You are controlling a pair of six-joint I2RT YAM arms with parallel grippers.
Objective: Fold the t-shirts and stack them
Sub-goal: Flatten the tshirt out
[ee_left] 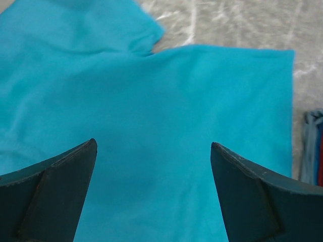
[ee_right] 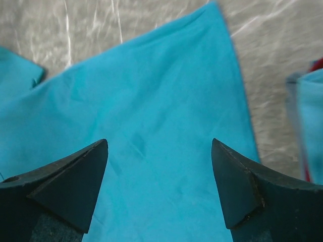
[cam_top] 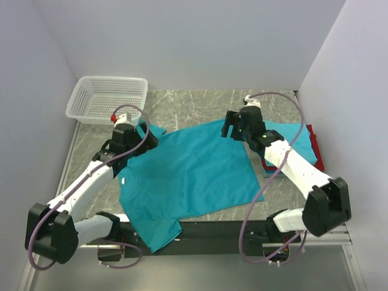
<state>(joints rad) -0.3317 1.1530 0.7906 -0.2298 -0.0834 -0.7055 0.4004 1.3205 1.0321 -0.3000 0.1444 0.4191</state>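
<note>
A teal t-shirt [cam_top: 194,176] lies spread flat on the marble table, with one sleeve hanging over the near edge. My left gripper [cam_top: 137,140] hovers over its far-left sleeve. It is open and nothing is between its fingers [ee_left: 60,181], only teal t-shirt cloth [ee_left: 151,101] beneath. My right gripper [cam_top: 231,128] hangs over the shirt's far-right corner, also open and empty, with the teal t-shirt [ee_right: 151,101] below it. A stack of folded t-shirts [cam_top: 301,140], light blue on top of red and blue, sits at the right.
A white mesh basket [cam_top: 109,98] stands at the back left corner. White walls close in the table on the left, back and right. The folded stack's edge shows in the left wrist view [ee_left: 313,146] and the right wrist view [ee_right: 309,121].
</note>
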